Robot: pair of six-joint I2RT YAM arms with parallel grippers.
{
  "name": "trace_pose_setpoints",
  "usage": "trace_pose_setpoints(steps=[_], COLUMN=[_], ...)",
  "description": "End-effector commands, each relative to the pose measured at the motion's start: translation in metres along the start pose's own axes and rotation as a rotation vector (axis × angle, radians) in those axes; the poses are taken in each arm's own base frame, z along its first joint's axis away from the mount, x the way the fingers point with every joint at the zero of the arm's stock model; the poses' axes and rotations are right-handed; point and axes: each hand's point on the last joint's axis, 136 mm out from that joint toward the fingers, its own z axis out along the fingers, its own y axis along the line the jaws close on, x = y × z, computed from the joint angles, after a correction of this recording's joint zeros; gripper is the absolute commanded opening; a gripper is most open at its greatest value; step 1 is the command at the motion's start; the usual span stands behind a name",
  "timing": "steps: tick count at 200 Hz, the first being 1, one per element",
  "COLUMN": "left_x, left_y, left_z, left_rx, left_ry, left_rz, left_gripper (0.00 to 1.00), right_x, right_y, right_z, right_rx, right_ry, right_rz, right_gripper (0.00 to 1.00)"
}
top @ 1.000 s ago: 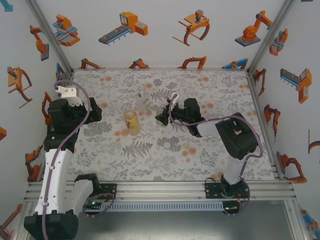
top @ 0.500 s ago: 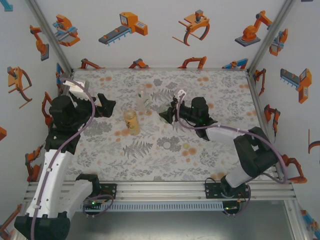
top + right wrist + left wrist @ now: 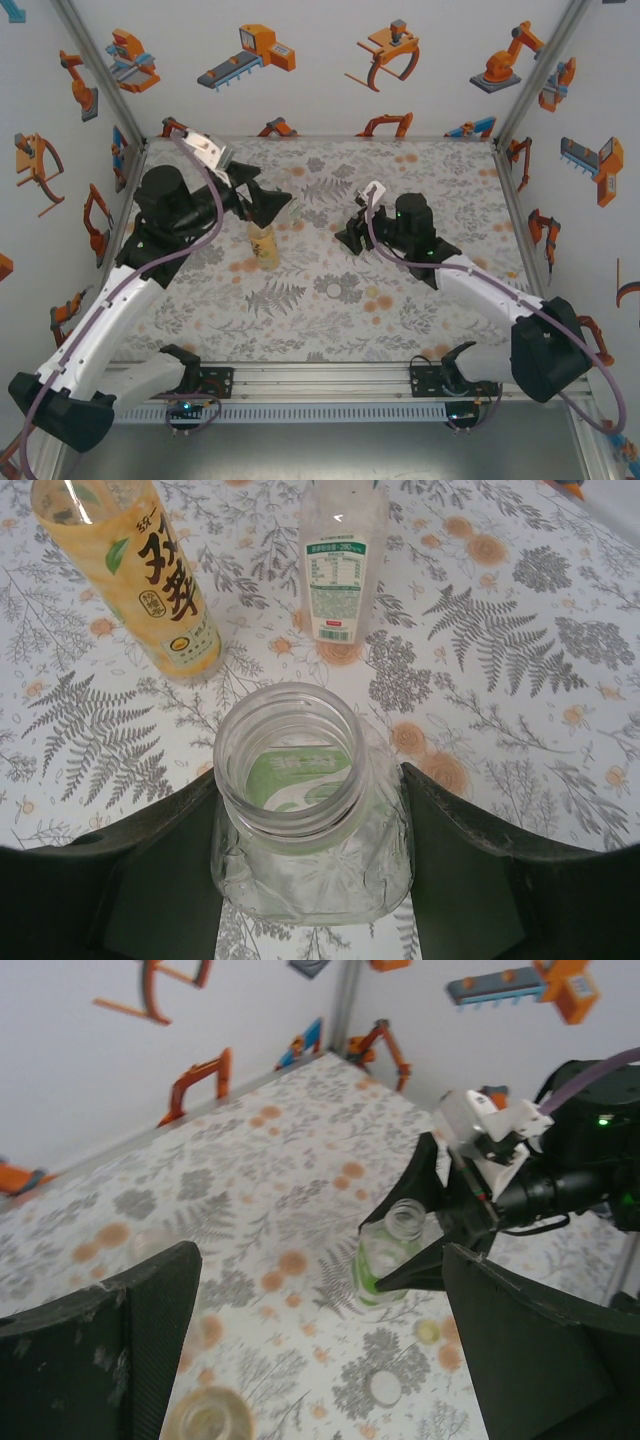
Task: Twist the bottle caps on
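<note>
Right claw (image 3: 350,232): pinching green bottle (image 3: 305,870), one finger each side; bottle lifted off surface (image 3: 300,320), uncapped.
Left claw (image 3: 262,205): spread wide, raised near amber bottle (image 3: 263,243), not touching.
Clear bottle (image 3: 340,560): beside amber bottle, apart from green bottle.

Top camera overlooks the whole table (image 3: 300,320); both close wrist cameras share the green bottle (image 3: 310,880).

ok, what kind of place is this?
Probably a robot test cell: left arm and right arm bolted to an aluminium rail, white walls covered in robot stickers, flowered table cover.
</note>
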Motion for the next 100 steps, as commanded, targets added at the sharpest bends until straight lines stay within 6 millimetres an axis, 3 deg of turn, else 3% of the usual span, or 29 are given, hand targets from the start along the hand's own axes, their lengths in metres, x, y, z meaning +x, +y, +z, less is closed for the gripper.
trace_pose_setpoints(steps=[1,51,100], left_x=[-0.01,0.017,0.034], left_y=[-0.032,-0.071,-0.102], left_z=[0.007,0.012,0.006], left_rx=[0.159,0.316,0.477], left_ry=[-0.077,-0.116,-0.102], left_rz=[0.066,0.106,0.118], left_gripper=[1.0,0.99,0.98], right_x=[-0.021,-0.052,-0.084], right_y=[-0.004,0.012,0.061], right_z=[-0.016,-0.047,-0.086], right_rx=[0.048,0.009,-0.204], right_ry=[-0.024,-0.062,-0.12], right_rz=[-0.029,-0.066,-0.099], right_gripper=[0.46,0.46,0.46])
